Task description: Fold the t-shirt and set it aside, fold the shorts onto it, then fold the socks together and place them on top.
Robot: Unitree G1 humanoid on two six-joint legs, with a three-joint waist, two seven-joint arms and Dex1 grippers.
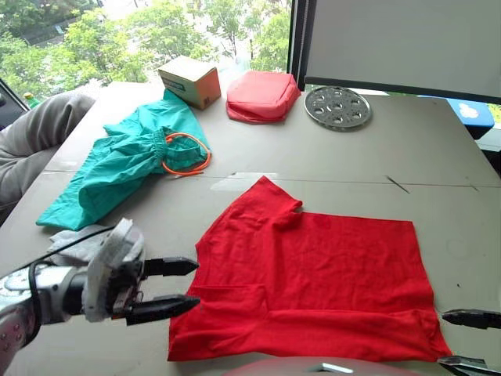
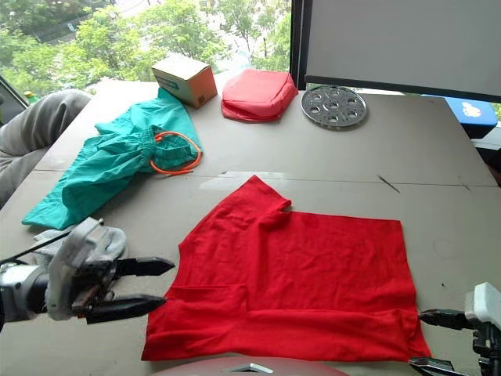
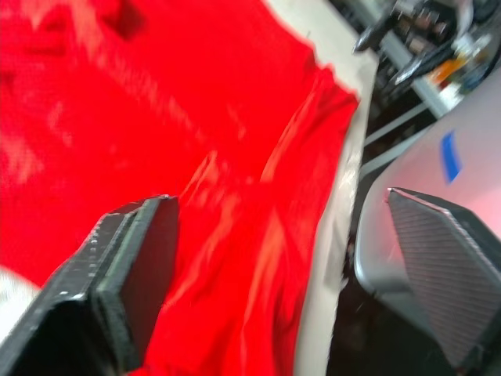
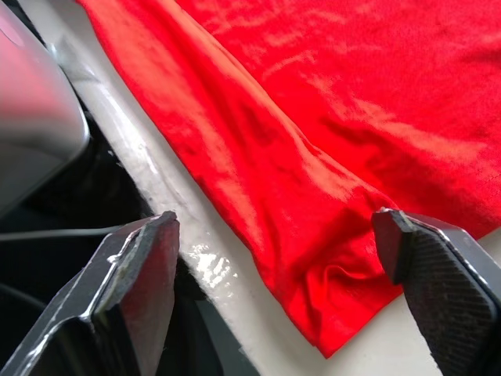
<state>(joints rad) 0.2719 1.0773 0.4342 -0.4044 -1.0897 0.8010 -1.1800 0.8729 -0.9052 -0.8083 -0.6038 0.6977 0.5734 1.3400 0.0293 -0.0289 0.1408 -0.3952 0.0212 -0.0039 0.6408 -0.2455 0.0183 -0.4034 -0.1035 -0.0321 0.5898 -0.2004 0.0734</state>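
The red t-shirt [image 1: 313, 274] lies flat near the table's front edge, with its near hem folded over in a band and one sleeve pointing to the far side. My left gripper [image 1: 196, 283] is open just off the shirt's near-left corner and holds nothing. My right gripper [image 1: 443, 338] is open at the near-right corner [image 4: 337, 329], also holding nothing. The teal shorts [image 1: 117, 168] with an orange drawstring [image 1: 188, 157] lie crumpled at the far left. The grey socks [image 1: 72, 241] sit beside the shorts' near end, partly hidden behind my left wrist.
A cardboard box [image 1: 190, 81], a puffy red pouch [image 1: 263, 95] and a round metal plate [image 1: 337, 106] stand along the far edge. A person's grey-clad limb [image 1: 35, 129] rests at the table's left side. A dark seam [image 1: 398, 184] crosses the tabletop.
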